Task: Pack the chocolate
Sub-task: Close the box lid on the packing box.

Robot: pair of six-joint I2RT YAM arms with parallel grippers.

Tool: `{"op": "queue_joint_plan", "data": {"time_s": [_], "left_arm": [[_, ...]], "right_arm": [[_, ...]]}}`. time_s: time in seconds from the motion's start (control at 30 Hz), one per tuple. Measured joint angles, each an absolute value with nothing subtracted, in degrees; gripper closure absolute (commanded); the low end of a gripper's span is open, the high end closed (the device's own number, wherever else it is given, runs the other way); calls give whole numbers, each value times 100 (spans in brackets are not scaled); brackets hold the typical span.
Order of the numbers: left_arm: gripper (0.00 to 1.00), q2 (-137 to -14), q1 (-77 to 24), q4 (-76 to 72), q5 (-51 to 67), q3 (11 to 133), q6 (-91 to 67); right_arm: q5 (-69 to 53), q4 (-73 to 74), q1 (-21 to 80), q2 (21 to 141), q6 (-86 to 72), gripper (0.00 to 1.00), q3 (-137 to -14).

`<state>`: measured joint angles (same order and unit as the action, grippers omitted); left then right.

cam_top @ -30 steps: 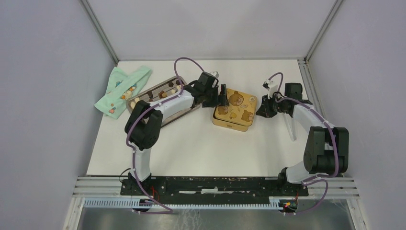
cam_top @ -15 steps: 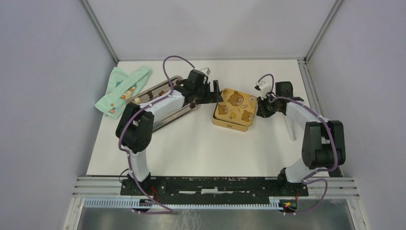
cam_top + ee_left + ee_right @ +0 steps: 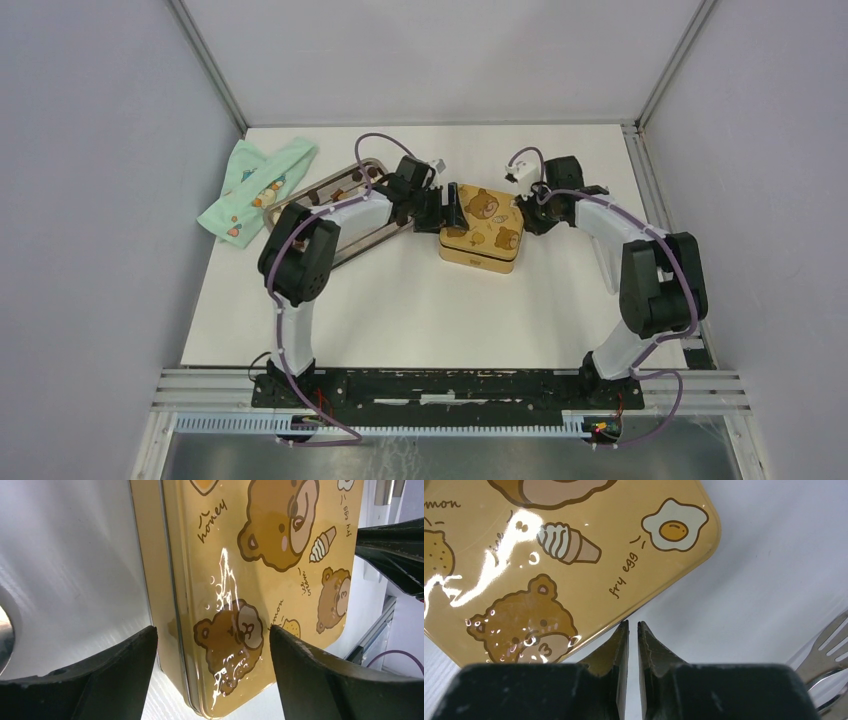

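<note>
Several small brown and cream chocolate pieces (image 3: 342, 188) lie in a metal tray (image 3: 362, 240) at the back left, partly hidden by my left arm. The gold square tin (image 3: 482, 228) with bear pictures stands shut in the middle. My left gripper (image 3: 450, 205) is open, and in the left wrist view (image 3: 212, 645) its fingers straddle the tin's (image 3: 240, 580) near corner, one over the lid and one beside the wall. My right gripper (image 3: 527, 215) is shut and empty, its tips (image 3: 633, 625) at the tin's (image 3: 549, 555) right edge.
A green patterned cloth (image 3: 255, 185) lies at the far left by the tray. A pair of tongs lies on the table to the right, under my right arm, and shows in the right wrist view (image 3: 824, 650). My right gripper's fingers show in the left wrist view (image 3: 395, 550).
Both grippers have closed in on the tin from either side. The right gripper moved left to its edge, and the tin shifted slightly left.
</note>
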<state>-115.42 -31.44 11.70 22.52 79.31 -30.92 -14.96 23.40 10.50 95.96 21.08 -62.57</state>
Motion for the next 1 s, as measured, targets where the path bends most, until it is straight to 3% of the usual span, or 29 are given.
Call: {"op": "queue_joint_plan", "data": {"time_s": [0.17,0.27,0.37,0.47,0.53,0.63,0.7,0.8,0.87,0.93,1.0], "left_arm": [[36,-11570,-3153,1153,2340,7931,-3094],[41,-11559,-3140,1149,2390,7926,-3100],[40,-11443,-3153,1033,2399,7760,-3100],[28,-11231,-3205,1061,2353,7518,-3098],[20,-11065,-3251,1151,2119,7382,-3092],[19,-10702,-3291,1284,1671,7216,-3089],[27,-10361,-3293,1321,1398,7098,-3089],[48,-9585,-3286,1219,1059,6737,-3100],[60,-9004,-3273,1039,921,6368,-3146],[69,-8490,-3275,829,902,5929,-3312],[71,-8062,-3304,515,926,5328,-3588]], "right_arm": [[-1472,2373,1087,9596,2150,83,-6254],[-1498,2362,1085,9537,2213,82,-6184],[-1610,2362,1079,9299,2283,80,-5942],[-1667,2368,1079,8984,2351,75,-5701],[-1590,2386,1076,8742,2425,67,-5590],[-1406,2377,993,8427,2541,58,-5566],[-1326,2362,867,8235,2641,47,-5579],[-1347,2279,690,8062,2818,17,-5686],[-1481,1994,642,8044,2928,17,-5725],[-1728,1656,644,8103,3050,25,-5752],[-2003,1584,685,8455,3103,34,-6108]]}}
